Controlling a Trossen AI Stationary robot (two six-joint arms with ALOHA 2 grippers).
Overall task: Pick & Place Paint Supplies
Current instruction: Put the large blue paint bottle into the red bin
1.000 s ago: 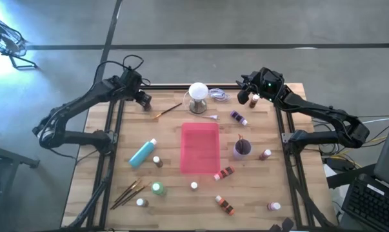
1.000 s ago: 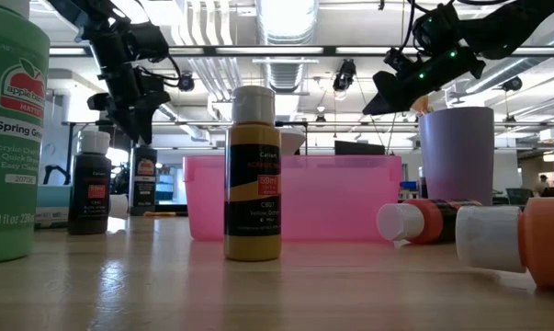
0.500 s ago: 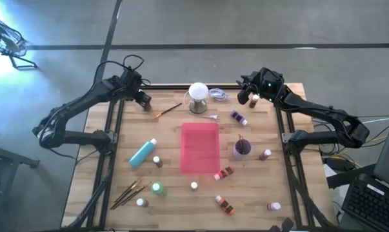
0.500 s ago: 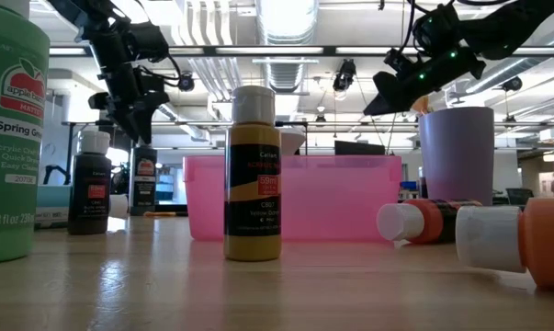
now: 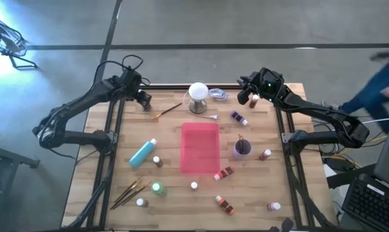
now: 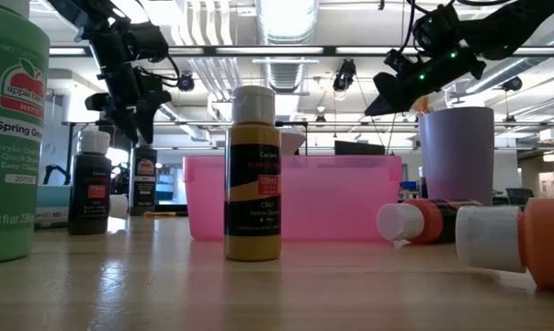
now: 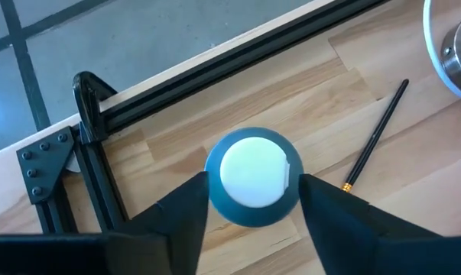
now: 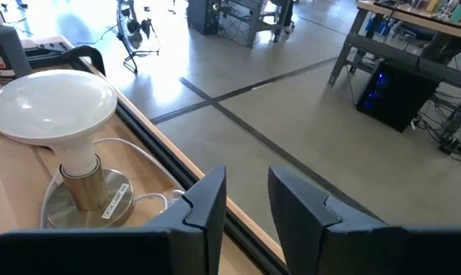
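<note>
**Paint bottles scattered over the desk, both arms at the far edge**

Paint bottles lie and stand across the wooden desk (image 5: 265,193), spread around a flat pink tray (image 5: 200,147) at the middle of the high view. A teal bottle (image 5: 142,153) lies left of the tray, and thin brushes (image 5: 128,191) sit at the lower left.

The left gripper (image 7: 253,210) hovers at the upper left corner of the desk, fingers spread on either side of a white-capped bottle (image 7: 254,176) standing below it; whether they touch the bottle is hard to tell. A single brush (image 7: 374,137) lies just beside that bottle.

The right gripper (image 5: 246,96) is at the upper right of the desk with a brown bottle (image 5: 253,100) right beside it. In its wrist view the fingers (image 8: 207,210) stand narrowly apart with nothing visible between them; the bottle itself is hidden there, so I cannot tell whether it is held.

A white ball-topped stand (image 5: 198,95) rises between the two arms. In the low view a green bottle (image 6: 15,138) is cut off at the left edge, and an orange one (image 6: 534,241) at the right.

Beyond the desk lies grey concrete floor (image 5: 194,26); a blurred person (image 5: 375,84) shows at the right edge.
</note>
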